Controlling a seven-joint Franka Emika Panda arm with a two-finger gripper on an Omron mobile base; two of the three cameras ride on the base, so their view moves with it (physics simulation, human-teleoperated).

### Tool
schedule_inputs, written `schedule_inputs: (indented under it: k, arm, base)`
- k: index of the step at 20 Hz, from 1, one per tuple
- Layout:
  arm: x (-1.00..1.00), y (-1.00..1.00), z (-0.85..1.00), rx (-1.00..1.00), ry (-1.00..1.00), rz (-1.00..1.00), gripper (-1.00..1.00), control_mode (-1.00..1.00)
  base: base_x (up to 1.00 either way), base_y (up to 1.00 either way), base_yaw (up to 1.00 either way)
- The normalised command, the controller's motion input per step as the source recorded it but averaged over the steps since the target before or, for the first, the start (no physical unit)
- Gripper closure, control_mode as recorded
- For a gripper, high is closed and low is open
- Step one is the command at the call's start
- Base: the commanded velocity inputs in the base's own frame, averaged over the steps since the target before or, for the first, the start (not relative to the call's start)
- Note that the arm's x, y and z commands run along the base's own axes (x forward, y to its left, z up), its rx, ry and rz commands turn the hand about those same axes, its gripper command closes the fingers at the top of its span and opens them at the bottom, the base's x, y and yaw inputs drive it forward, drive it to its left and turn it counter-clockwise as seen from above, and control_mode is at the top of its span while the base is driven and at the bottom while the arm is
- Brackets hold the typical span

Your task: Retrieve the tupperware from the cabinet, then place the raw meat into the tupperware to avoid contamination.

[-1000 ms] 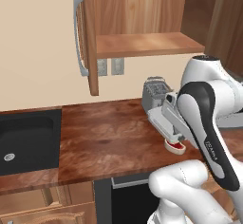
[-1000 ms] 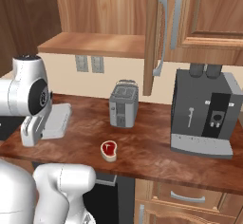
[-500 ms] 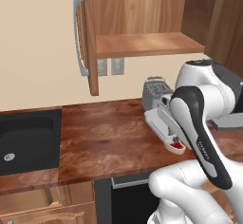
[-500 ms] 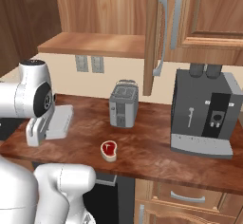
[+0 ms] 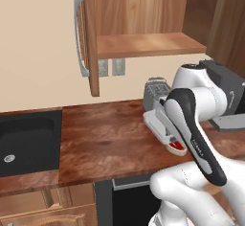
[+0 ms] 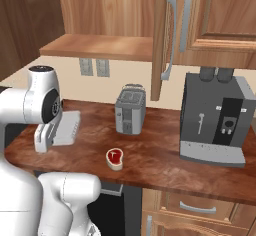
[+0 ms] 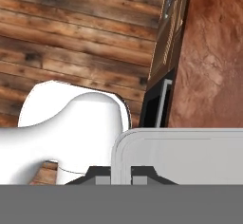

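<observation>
End effector (image 6: 44,140) gripping tupperware (image 6: 66,128) at left of frame, hanging above desk (image 6: 160,155); raw meat (image 6: 114,158) lying lower centre, before toaster (image 6: 130,109).

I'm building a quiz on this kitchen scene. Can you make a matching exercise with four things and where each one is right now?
Things:
1. tupperware
2. raw meat
3. toaster
4. coffee machine

Places or states:
A. standing on the counter under the cabinet door, at the right
B. lying on the counter near its front edge
C. held tilted in the shut gripper, above the counter's left end
D. standing by the back wall, under the open shelf

Pairs: 1-C, 2-B, 3-D, 4-A
</observation>
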Motion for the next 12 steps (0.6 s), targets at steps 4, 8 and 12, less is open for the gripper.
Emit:
schedule_inputs:
  k: [4, 8, 12]
  arm:
    - [0.10, 0.00, -0.18, 0.00, 0.00, -0.04, 1.00, -1.00]
    - [0.10, 0.00, -0.17, 0.00, 0.00, -0.04, 1.00, -1.00]
    - [0.13, 0.00, -0.17, 0.00, 0.00, -0.04, 1.00, -1.00]
  base:
    - [0.00, 0.00, 0.00]
    - [0.00, 0.00, 0.00]
    - [0.00, 0.00, 0.00]
